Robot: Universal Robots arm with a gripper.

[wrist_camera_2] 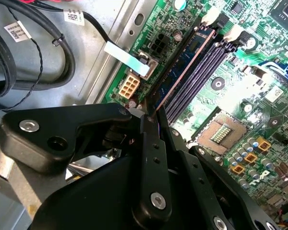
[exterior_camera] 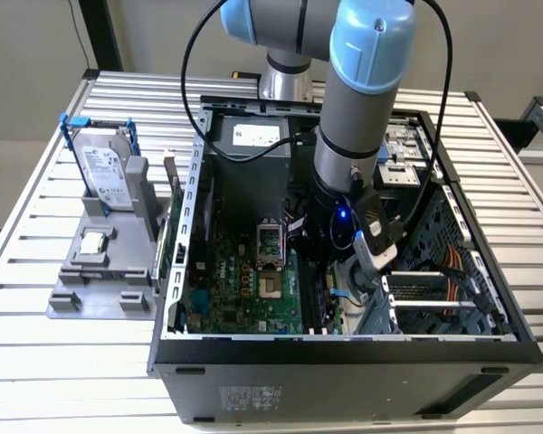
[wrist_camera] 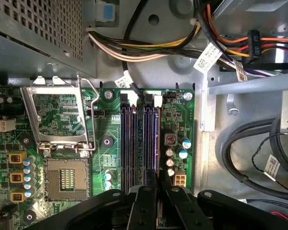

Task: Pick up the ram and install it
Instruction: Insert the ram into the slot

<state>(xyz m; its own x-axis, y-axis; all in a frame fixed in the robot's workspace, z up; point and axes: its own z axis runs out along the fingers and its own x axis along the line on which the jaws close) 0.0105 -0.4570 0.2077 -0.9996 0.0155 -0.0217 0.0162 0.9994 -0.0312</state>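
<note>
The ram (wrist_camera_2: 182,67) is a thin dark bluish stick with a copper-coloured edge. It stands on edge along the outermost of the motherboard's long black slots (wrist_camera: 137,143), on the side nearest the case's cable bay. In the first wrist view the ram (wrist_camera: 157,139) lies parallel to the other slots. My gripper (wrist_camera_2: 156,115) is shut on the ram's middle, one black finger on each face. In the first wrist view the gripper (wrist_camera: 158,184) sits directly over that slot. In the exterior view the gripper (exterior_camera: 330,280) is low inside the open computer case (exterior_camera: 181,271).
An open processor socket (wrist_camera: 67,177) with its raised metal frame lies beside the slots. Bundled power cables (wrist_camera: 149,48) and thick black cables (wrist_camera_2: 29,57) crowd the case bay. Outside the case, a grey fixture (exterior_camera: 100,289) holds a hard drive (exterior_camera: 104,172) and a processor chip (exterior_camera: 93,242).
</note>
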